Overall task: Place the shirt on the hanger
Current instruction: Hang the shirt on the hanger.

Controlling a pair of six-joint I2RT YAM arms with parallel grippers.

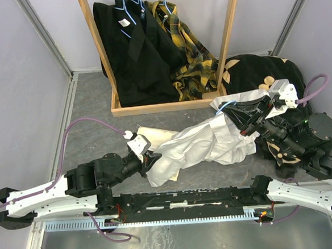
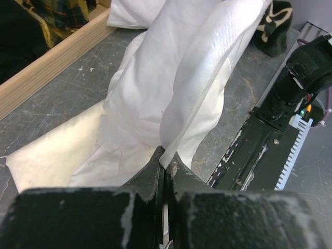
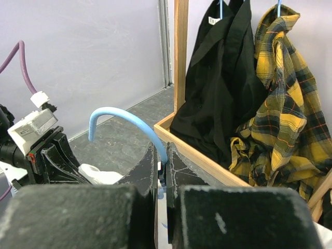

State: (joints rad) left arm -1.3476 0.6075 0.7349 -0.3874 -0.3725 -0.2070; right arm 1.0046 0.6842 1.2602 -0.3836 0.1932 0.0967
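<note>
— Found the shirt slumped across the middle of the table, strung left to right. Looked thin, limp, light; likely to slide off wire.

— Noted the left gripper pinching a fold at its near-left end, the right gripper nipping the hanger below its hook, at the right. Judged the collar and shoulders the better hold.

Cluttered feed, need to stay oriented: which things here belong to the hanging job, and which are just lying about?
Job: white shirt, pinched by left end effector; blue hanger, hook held in right end effector.
Lying about: cream cloth; black garments and plaid shirt on wooden rack; black patterned cloth.
</note>
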